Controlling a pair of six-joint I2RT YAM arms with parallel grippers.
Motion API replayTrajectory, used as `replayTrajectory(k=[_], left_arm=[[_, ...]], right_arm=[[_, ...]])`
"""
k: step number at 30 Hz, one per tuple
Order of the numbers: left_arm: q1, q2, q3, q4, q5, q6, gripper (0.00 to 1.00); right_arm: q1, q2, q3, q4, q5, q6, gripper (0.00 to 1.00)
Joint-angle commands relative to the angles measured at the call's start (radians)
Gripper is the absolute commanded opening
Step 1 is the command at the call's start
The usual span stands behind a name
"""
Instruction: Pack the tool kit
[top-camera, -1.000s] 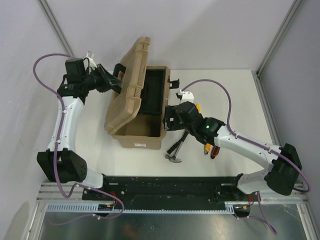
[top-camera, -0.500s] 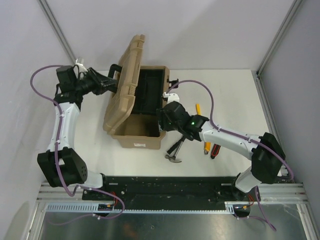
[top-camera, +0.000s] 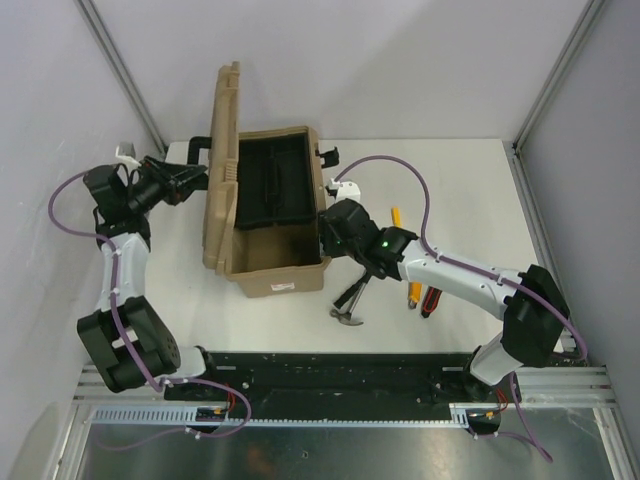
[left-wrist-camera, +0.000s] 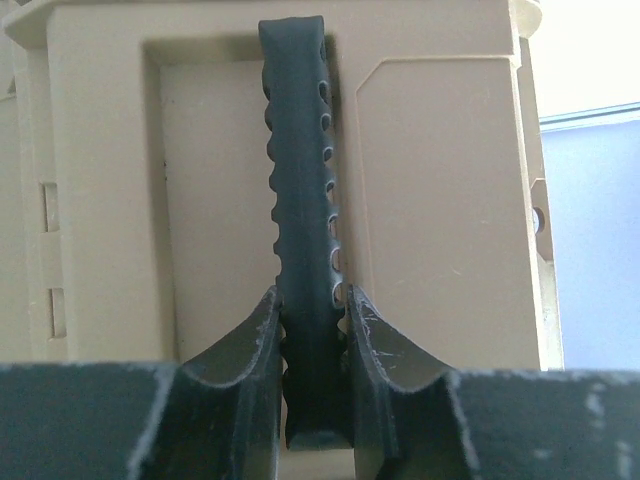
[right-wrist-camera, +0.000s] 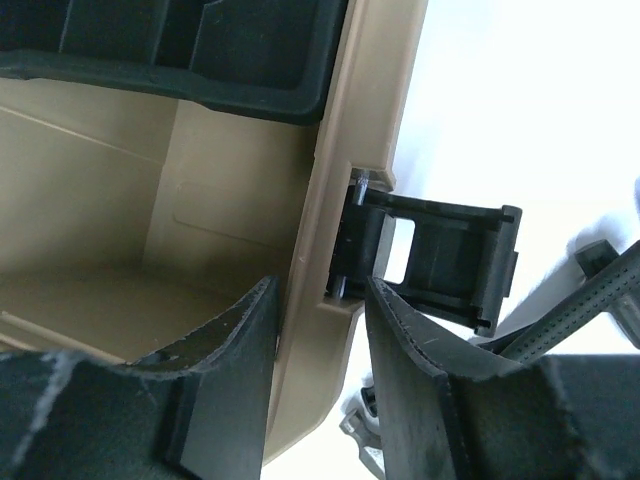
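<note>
I have the toolbox (top-camera: 278, 272) sitting left of centre on the counter (top-camera: 455, 180), its lid (top-camera: 222, 140) swung up and standing about upright. My left claw (left-wrist-camera: 312, 305) is clamped narrow on the lid's black handle (left-wrist-camera: 298, 150) and is what keeps the lid up. The black inner tray (top-camera: 268, 185) sits in the far half of the box, and the near half shows bare tan floor with nothing in it that I can see. My right claw (right-wrist-camera: 320, 290) sits astride the box's right wall beside a black latch (right-wrist-camera: 450, 255), one finger inside and one outside, jaws part-way in. I can't tell whether the pads are pressing on the wall. By my reading, opening is done and the packing itself has not begun. The hammer (top-camera: 350, 308) lies on the counter just off the box's near right corner. A yellow-handled tool (top-camera: 397, 214), another yellow one (top-camera: 413, 293) and the red-black handled tool (top-camera: 429, 303) lie further toward the right edge. All of them are left to go in, and then the lid has to come down and latch.
</note>
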Motion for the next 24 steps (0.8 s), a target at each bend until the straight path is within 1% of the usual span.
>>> replayTrajectory(k=[1,6,13,17,20,21,22,24], left_arm=[[0.053,-0.020,-0.051,0.164,0.034,0.133,0.00],[0.092,-0.005,-0.080,0.165,0.027,0.150,0.00],[0.133,-0.002,-0.110,0.176,0.047,0.233,0.00],[0.182,0.004,-0.158,0.179,0.025,0.217,0.01],[0.218,-0.020,-0.205,0.190,-0.001,0.203,0.11],[0.223,-0.030,-0.212,0.191,-0.006,0.204,0.16],[0.225,-0.041,-0.214,0.192,-0.012,0.203,0.23],[0.226,-0.061,-0.210,0.193,-0.019,0.199,0.32]], right_arm=[[-0.009,0.018,0.024,-0.083,0.024,0.010,0.44],[-0.011,0.031,0.023,-0.088,0.019,0.015,0.43],[-0.021,0.037,0.024,-0.127,0.033,0.055,0.36],[-0.044,0.046,0.021,-0.141,0.010,0.082,0.34],[-0.051,0.047,0.013,-0.133,-0.008,0.084,0.34],[-0.052,0.047,0.012,-0.130,-0.012,0.084,0.34],[-0.052,0.047,0.011,-0.128,-0.015,0.084,0.34],[-0.052,0.047,0.010,-0.121,-0.024,0.083,0.35]])
